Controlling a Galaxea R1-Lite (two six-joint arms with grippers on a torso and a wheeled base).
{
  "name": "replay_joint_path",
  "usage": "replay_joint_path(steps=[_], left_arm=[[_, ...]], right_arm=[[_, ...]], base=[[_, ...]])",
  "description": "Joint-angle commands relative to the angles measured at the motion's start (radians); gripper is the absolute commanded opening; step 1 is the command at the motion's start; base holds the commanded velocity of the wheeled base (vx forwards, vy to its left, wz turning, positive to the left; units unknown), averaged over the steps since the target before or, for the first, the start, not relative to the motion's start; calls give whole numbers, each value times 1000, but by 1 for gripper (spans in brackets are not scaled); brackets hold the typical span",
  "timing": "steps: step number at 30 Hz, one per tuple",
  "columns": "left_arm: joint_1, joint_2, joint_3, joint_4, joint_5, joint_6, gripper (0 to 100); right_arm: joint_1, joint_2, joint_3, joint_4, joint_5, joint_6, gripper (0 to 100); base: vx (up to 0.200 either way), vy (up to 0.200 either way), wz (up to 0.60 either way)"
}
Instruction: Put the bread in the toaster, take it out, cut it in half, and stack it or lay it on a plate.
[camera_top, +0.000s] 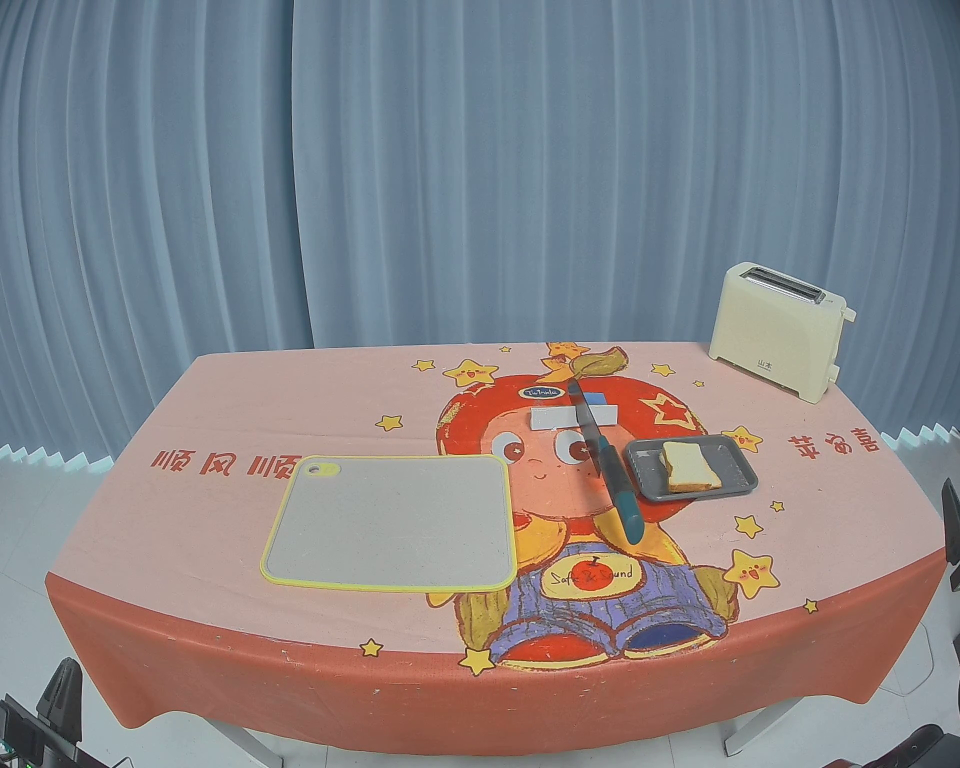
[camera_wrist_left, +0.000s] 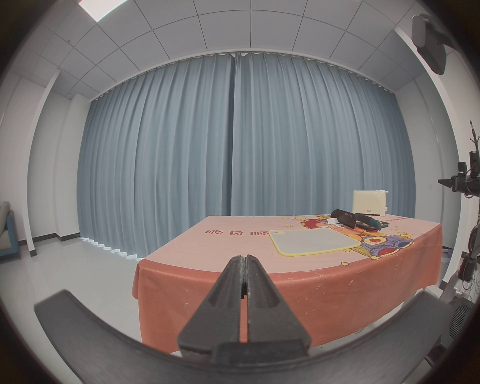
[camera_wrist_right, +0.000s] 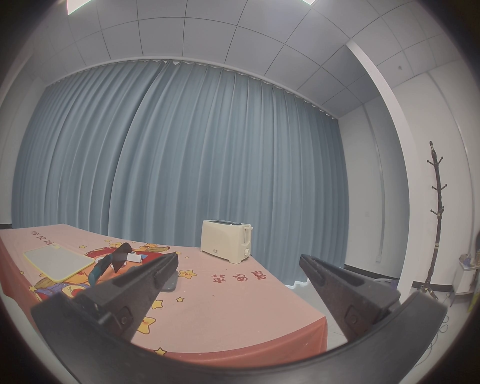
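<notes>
A slice of bread lies on a grey tray right of the table's middle. The cream toaster stands at the far right corner with its slots up, also seen as the toaster and the toaster. A knife with a teal handle lies just left of the tray, its blade over a small white block. My left gripper hangs shut, off the table's near left side. My right gripper is open and holds nothing, off the table's near right side.
A grey cutting board with a yellow rim lies left of centre, near the front edge. The table wears a pink printed cloth. A blue curtain closes off the back. A coat stand is by the right wall.
</notes>
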Motion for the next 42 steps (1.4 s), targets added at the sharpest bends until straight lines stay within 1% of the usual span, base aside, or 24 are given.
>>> replay_joint_path(steps=[1,7,11,12,14,19,24,30,36,38,42], left_arm=[[0,-16,16,0,1,0,0],[0,-16,16,0,-1,1,0],[0,-16,15,3,-1,-3,0],[0,-16,13,3,1,-10,100],[0,-16,13,3,1,-17,100],[0,-16,15,1,1,-13,100],[0,-16,16,0,1,-11,100],[0,-16,16,0,1,-13,100],[0,-16,16,0,1,-11,100],[0,-16,16,0,2,-13,100],[0,-16,16,0,1,-13,100]], right_arm=[[-3,-14,-2,-1,0,-1,100],[-11,-21,6,2,0,-2,100],[-10,-37,8,21,0,-1,100],[-10,-44,6,28,0,-1,100],[-10,-63,6,44,0,-1,100],[-10,-93,-6,96,0,-1,100],[-10,-115,-2,100,2,-4,100],[-14,-135,0,117,54,-4,100],[-29,-196,-6,211,98,-2,100],[-31,-222,-17,263,118,-2,100],[-28,-274,-49,334,129,1,100]], base=[[0,0,0],[0,0,0],[0,0,0],[0,0,0],[0,0,0],[0,0,0],[0,0,0],[0,0,0],[0,0,0],[0,0,0],[0,0,0]])
